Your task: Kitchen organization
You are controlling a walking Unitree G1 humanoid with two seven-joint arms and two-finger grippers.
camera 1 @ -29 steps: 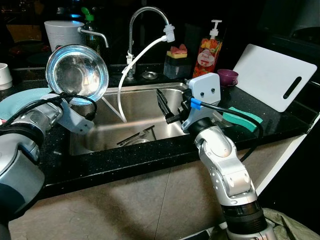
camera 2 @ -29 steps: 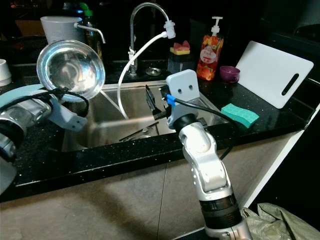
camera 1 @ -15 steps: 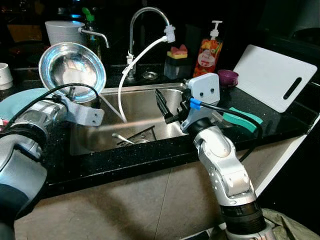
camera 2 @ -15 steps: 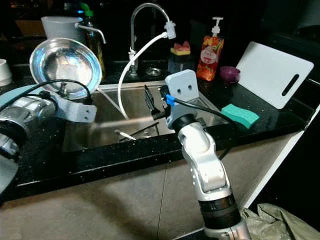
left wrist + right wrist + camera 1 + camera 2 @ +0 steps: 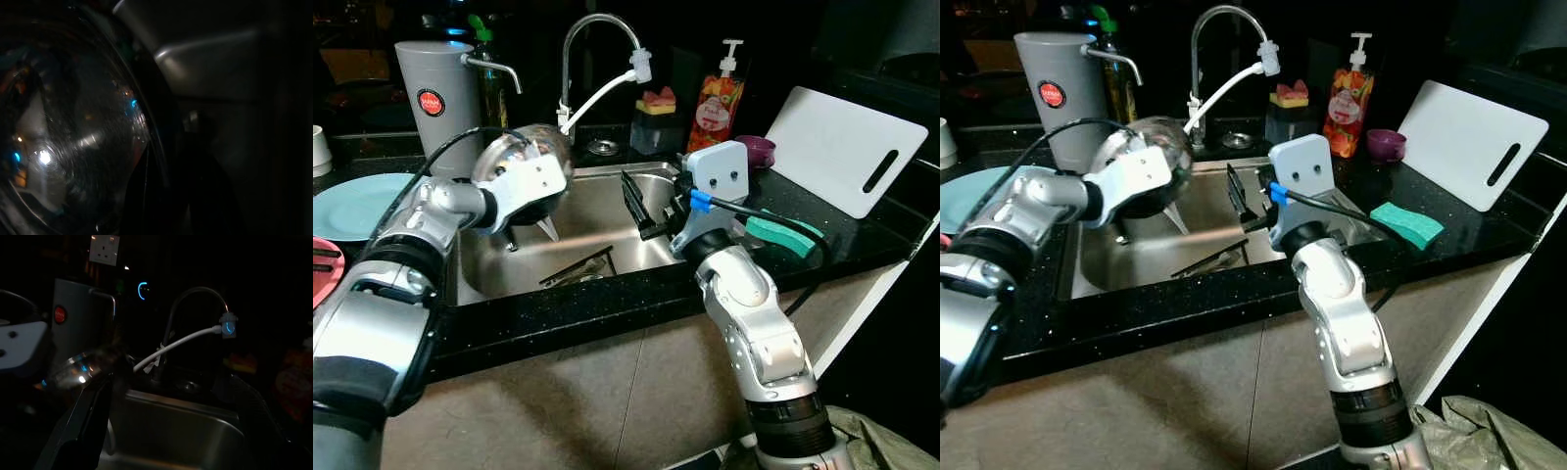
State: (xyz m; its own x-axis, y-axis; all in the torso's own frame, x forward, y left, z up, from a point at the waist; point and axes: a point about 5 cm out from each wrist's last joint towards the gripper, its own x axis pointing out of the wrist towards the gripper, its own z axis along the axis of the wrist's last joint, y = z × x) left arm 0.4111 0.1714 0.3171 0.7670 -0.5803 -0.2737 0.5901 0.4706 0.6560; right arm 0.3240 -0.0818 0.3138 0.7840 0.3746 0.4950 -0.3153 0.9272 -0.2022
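A shiny steel bowl (image 5: 509, 157) hangs tilted over the left part of the sink (image 5: 607, 294), its rounded back turned up toward me. My left gripper (image 5: 530, 231) is shut on its rim, fingertips pointing more level than down over the basin. The left wrist view looks dimly along the bowl's curved wall (image 5: 73, 147). My right gripper (image 5: 642, 202) hovers open over the sink's right side with nothing between its black fingers (image 5: 83, 431). Utensils (image 5: 578, 269) lie on the sink floor.
A faucet (image 5: 592, 29) with a white hose arches over the sink. A grey canister (image 5: 435, 93) and light blue plate (image 5: 357, 206) sit at the left. Soap bottle (image 5: 717, 98), purple bowl (image 5: 759, 149), green sponge (image 5: 783, 230) and white cutting board (image 5: 847, 147) occupy the right counter.
My left arm swung the bowl from the left, open face toward me, rightward over the sink, turning it over. The right gripper barely moved.
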